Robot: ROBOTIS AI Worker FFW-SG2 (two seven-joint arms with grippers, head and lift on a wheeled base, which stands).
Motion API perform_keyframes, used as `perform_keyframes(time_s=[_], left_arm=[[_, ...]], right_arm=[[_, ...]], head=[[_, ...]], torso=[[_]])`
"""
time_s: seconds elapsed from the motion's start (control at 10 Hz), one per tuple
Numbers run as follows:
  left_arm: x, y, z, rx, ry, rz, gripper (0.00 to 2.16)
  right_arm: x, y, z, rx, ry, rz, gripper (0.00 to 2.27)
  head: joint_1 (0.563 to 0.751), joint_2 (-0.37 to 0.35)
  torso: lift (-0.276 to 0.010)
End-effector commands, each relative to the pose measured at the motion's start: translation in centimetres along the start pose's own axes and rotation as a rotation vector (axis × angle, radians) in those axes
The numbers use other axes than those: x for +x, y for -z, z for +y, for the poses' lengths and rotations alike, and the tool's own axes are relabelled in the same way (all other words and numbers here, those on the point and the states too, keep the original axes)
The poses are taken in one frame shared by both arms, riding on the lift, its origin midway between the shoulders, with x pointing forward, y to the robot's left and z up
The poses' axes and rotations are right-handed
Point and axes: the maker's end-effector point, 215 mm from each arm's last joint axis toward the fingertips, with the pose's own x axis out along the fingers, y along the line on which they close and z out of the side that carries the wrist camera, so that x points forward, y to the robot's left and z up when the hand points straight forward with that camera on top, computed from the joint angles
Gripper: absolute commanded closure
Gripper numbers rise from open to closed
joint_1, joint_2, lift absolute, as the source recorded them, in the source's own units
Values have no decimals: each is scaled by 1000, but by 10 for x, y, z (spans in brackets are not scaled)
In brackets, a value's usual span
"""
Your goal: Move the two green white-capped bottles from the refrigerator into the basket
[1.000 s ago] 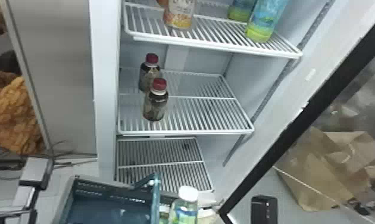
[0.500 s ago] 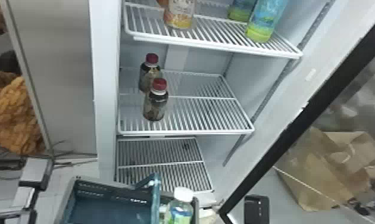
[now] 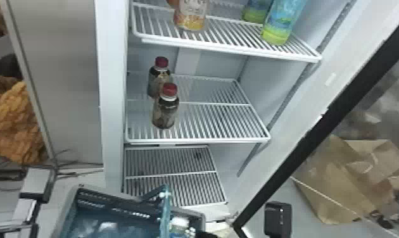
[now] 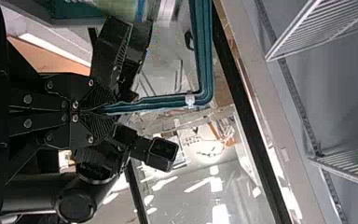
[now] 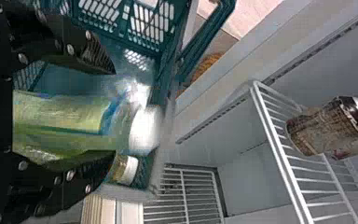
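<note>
My right gripper [image 3: 208,234] is at the basket's right side in the head view, beside a white-capped bottle [image 3: 179,224] inside the rim. In the right wrist view, my right gripper [image 5: 114,112] stands open around a green white-capped bottle [image 5: 70,123], with a gap by one finger. Beyond it another white cap [image 5: 130,170] is in the basket [image 5: 142,18]. My left gripper [image 4: 106,109] is shut on the teal basket handle [image 4: 158,101]. The teal basket [image 3: 113,202] stands before the refrigerator.
On the middle shelf [image 3: 208,139] are two dark red-capped bottles [image 3: 165,112]. The upper shelf [image 3: 227,50] holds an orange-labelled bottle [image 3: 191,15] and green-blue bottles [image 3: 279,25]. The door's black edge [image 3: 303,148] slants along the right, with a paper bag [image 3: 338,183] beyond.
In the head view the white-capped bottle has gone down and left, into the basket behind its handle. The right arm's black box has barely moved. The shelf bottles stay put.
</note>
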Motion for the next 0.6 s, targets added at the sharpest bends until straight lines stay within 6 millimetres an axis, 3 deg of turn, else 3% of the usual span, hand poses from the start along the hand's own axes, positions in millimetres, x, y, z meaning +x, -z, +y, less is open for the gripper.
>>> perform_keyframes(time_s=[0.0, 0.2, 0.5], left_arm=[[0, 0, 0, -1, 0, 0, 1161], [-1, 1, 0, -1, 0, -1, 1161], [-1, 1, 0, 0, -1, -2, 1161]], right_arm=[[-2, -2, -1, -6, 4, -5, 271], [-7, -18, -5, -40, 31, -48, 249], [-27, -69, -29, -134, 137, -191, 269]], head=[[695, -350], [695, -350], [695, -350]], torso=[[-263], [-263], [-263]])
